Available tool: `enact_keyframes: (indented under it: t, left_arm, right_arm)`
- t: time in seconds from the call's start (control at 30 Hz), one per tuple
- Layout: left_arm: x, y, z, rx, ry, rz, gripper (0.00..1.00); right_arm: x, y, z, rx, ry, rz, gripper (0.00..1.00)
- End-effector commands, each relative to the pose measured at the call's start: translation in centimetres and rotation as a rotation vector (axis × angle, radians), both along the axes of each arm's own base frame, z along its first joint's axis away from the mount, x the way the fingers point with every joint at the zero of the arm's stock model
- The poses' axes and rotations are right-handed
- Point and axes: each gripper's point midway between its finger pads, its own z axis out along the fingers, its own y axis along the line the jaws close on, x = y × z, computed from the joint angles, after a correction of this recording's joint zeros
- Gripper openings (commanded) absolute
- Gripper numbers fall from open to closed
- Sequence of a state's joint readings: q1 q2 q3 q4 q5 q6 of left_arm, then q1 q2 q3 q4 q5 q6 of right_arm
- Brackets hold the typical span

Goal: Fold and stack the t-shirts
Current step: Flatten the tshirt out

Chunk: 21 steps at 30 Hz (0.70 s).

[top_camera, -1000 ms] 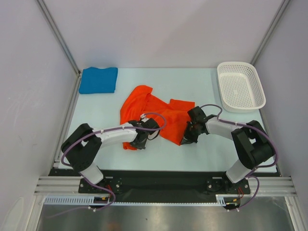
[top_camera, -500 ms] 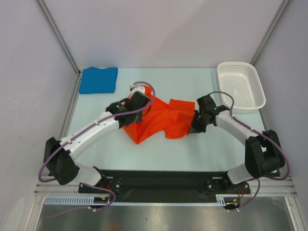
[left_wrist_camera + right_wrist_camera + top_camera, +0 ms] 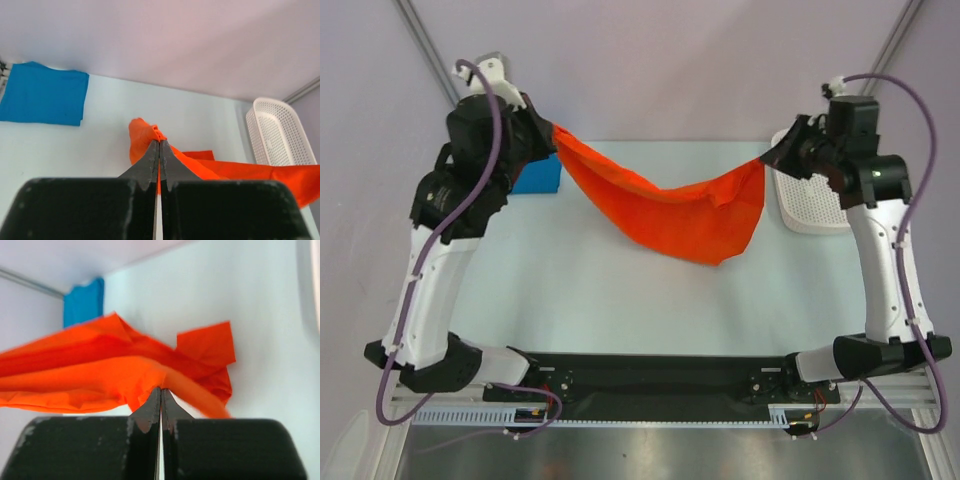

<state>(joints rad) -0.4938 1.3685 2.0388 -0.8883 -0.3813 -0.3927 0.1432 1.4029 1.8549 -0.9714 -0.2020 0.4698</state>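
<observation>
Spreading step: left tool and right tool each pinch the orange-red t-shirt, hanging mid-frame above the counter; the blue t-shirt lies folded upper left. Next, probably lay it flat

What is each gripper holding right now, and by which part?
Both hold the orange-red t-shirt: the left gripper pinches one end, the right gripper the opposite end, and the cloth sags between them.

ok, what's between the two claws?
The orange-red t-shirt, pinched by the left claw and the right claw, sags in mid-air between them; the top external view shows it.
</observation>
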Motion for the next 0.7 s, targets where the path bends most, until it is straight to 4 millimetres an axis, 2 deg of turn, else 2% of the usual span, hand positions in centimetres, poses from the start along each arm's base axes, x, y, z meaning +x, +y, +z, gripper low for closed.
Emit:
enact_keyframes:
  t: [0.0,0.07,0.1,0.13,0.17,0.3,0.47,0.67]
  left_arm:
    - [-3.4,3.3,4.6,-0.055,-0.117,0.066,0.00]
    - [-5.5,5.0,6.6,-0.098,-0.181,0.096,0.00]
    - [-6.2,5.6,7.5,-0.118,-0.215,0.116,0.00]
    - [-6.8,6.1,8.1,-0.137,-0.242,0.121,0.00]
    - [-8.6,7.0,10.0,-0.178,-0.316,0.124,0.00]
    - [-10.7,8.2,11.5,-0.204,-0.405,0.122,0.00]
    - [-11.7,8.4,11.8,-0.203,-0.416,0.106,0.00]
    - [-12.8,8.0,12.3,-0.200,-0.437,0.050,0.00]
  right_arm:
    - [-4.2,-1.4,5.1,-0.006,-0.108,0.015,0.00]
    - [-5.7,-1.5,8.3,0.006,-0.212,0.018,0.00]
    - [-7.4,-1.7,10.3,0.011,-0.287,0.015,0.00]
    - [-8.2,-1.9,12.0,0.017,-0.354,0.008,0.00]
    - [-9.2,-2.1,13.6,0.023,-0.411,-0.003,0.00]
    - [-13.3,-3.3,18.9,0.042,-0.597,-0.051,0.00]
    - [-15.9,-3.8,22.5,0.056,-0.716,-0.069,0.00]
    - [-16.4,-3.8,23.2,0.067,-0.741,-0.071,0.00]
